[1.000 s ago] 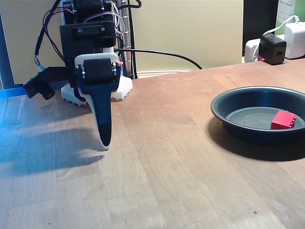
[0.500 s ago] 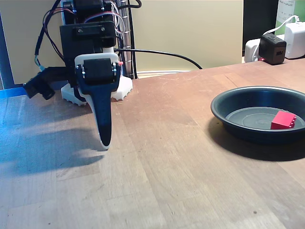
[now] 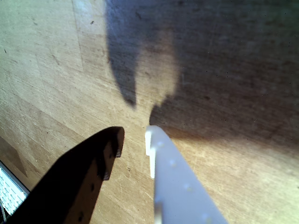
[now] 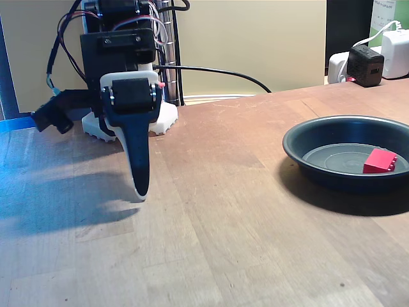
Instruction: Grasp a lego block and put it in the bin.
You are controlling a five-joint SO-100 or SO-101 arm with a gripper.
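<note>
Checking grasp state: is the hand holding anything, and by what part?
Nothing is held. The hand has only bare table between its fingertips, and the red block lies inside the dark dish.

Warm light, hard shadows, a blue cast at the left edge.
On the desk [image 4: 211,211] the arm's [image 4: 128,96] shadow falls leftward; the wrist view is soft, half shaded.

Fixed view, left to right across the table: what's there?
gripper → bin → lego block, lying inside the bin toward its right side.
</note>
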